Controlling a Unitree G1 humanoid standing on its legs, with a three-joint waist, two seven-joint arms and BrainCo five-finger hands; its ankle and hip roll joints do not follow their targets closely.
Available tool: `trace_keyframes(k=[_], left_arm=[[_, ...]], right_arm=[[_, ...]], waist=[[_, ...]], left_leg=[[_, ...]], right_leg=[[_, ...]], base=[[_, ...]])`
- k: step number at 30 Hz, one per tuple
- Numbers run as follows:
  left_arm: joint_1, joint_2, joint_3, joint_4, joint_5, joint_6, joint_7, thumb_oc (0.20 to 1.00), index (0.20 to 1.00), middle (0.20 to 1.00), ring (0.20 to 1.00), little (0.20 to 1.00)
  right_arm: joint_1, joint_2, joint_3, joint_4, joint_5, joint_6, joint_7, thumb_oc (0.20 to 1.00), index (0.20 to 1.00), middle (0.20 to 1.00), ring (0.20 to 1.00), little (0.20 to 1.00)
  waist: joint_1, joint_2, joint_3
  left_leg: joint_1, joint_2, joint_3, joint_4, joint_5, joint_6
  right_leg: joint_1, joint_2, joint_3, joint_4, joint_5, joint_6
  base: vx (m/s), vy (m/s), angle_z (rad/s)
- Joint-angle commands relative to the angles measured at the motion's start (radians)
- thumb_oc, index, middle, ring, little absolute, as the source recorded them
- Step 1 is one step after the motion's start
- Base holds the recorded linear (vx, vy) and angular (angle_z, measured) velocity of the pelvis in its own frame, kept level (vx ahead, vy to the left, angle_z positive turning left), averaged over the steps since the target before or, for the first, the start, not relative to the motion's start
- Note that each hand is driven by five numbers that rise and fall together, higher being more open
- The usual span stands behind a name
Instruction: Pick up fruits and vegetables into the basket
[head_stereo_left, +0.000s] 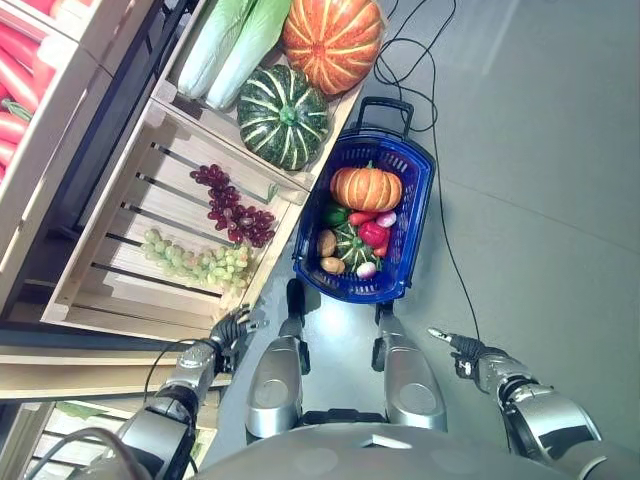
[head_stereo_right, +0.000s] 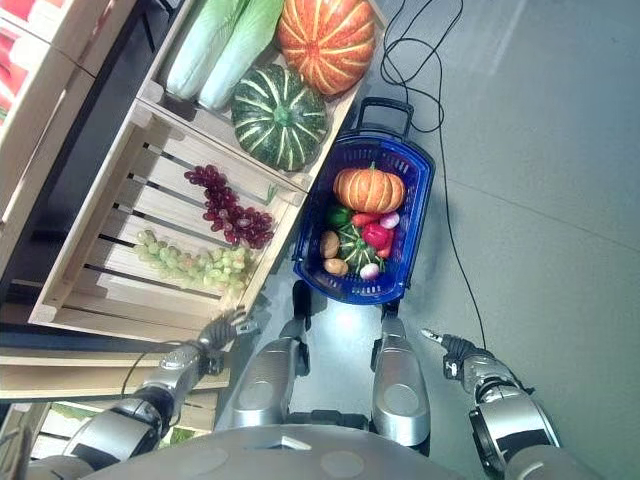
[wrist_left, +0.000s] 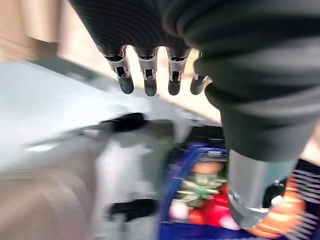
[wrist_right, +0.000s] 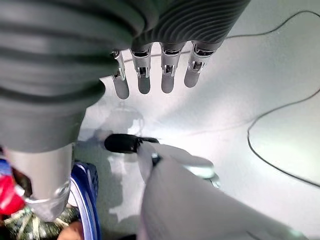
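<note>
On the slatted wooden crate lie soft green grapes; lift them by the stem, gently. Your left hand and right hand hang open, empty, near the blue basket.

Arms: silver-grey, smooth metal shells
Left hand: silver fingers with dark tips
Right hand: the same silver fingers with dark tips
Wrist and back-of-hand covers: dark, ribbed
</note>
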Motion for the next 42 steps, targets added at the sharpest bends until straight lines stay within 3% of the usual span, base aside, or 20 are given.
trace_keyframes(k=[1, 6, 12, 18, 20, 29, 42], left_arm=[[-0.077, 0.058, 0.011, -0.043, -0.148, -0.108, 0.045, 1.0, 1.0, 1.0, 1.0, 1.0], [-0.128, 0.1, 0.046, -0.175, -0.261, -0.158, 0.068, 1.0, 1.0, 1.0, 1.0, 1.0], [-0.154, 0.125, 0.065, -0.266, -0.265, -0.207, 0.136, 1.0, 1.0, 1.0, 1.0, 1.0], [-0.199, 0.163, 0.083, -0.274, -0.111, -0.225, 0.331, 1.0, 1.0, 1.0, 1.0, 1.0], [-0.22, 0.189, 0.08, -0.261, -0.005, -0.212, 0.425, 1.0, 1.0, 1.0, 1.0, 1.0], [-0.345, 0.332, -0.012, -0.146, 0.454, -0.063, 0.651, 1.0, 1.0, 1.0, 1.0, 1.0], [-0.456, 0.401, -0.178, -0.079, 0.799, 0.045, 0.758, 1.0, 1.0, 1.0, 1.0, 1.0]], right_arm=[[-0.029, -0.044, 0.028, -0.003, 0.054, -0.004, 0.008, 1.0, 1.0, 1.0, 1.0, 1.0], [-0.045, -0.042, 0.026, -0.012, 0.086, -0.018, 0.001, 1.0, 1.0, 1.0, 1.0, 1.0], [-0.041, -0.04, 0.011, -0.019, 0.106, -0.023, -0.017, 1.0, 1.0, 1.0, 1.0, 1.0], [-0.062, -0.052, 0.01, -0.023, 0.12, -0.018, -0.014, 1.0, 1.0, 1.0, 1.0, 1.0], [-0.073, -0.054, 0.018, -0.027, 0.126, -0.015, -0.014, 1.0, 1.0, 1.0, 1.0, 1.0], [-0.11, -0.086, 0.051, -0.029, 0.143, -0.016, 0.004, 1.0, 1.0, 1.0, 1.0, 1.0], [-0.152, -0.099, 0.08, -0.025, 0.152, -0.013, 0.011, 1.0, 1.0, 1.0, 1.0, 1.0]], waist=[[0.013, -0.017, 0.047], [0.022, -0.026, 0.097], [0.031, -0.025, 0.103], [0.024, -0.034, 0.103], [0.021, -0.041, 0.103], [0.0, -0.057, 0.103], [-0.01, -0.057, 0.103]], left_leg=[[-0.083, -0.054, -0.032, 0.052, -0.058, 0.031], [-0.209, -0.078, -0.036, 0.237, -0.098, 0.038], [-0.354, -0.097, -0.052, 0.398, -0.141, 0.056], [-0.436, -0.102, -0.06, 0.455, -0.154, 0.066], [-0.455, -0.101, -0.057, 0.467, -0.158, 0.067], [-0.511, -0.089, -0.048, 0.479, -0.147, 0.059], [-0.537, -0.081, -0.039, 0.479, -0.141, 0.051]], right_leg=[[-0.065, 0.011, -0.005, 0.14, -0.11, -0.001], [-0.168, 0.015, -0.024, 0.301, -0.158, -0.018], [-0.315, 0.008, -0.019, 0.48, -0.207, -0.024], [-0.402, 0.02, 0.01, 0.534, -0.214, -0.029], [-0.42, 0.027, 0.014, 0.543, -0.218, -0.032], [-0.469, 0.04, 0.022, 0.535, -0.208, -0.041], [-0.488, 0.036, 0.006, 0.537, -0.213, -0.046]], base=[[-0.11, -0.011, 0.03], [-0.11, -0.04, 0.12], [-0.08, -0.012, 0.15], [-0.08, -0.011, 0.14], [-0.07, 0.005, 0.07], [-0.05, 0.015, 0.0], [0.0, 0.004, -0.01]])
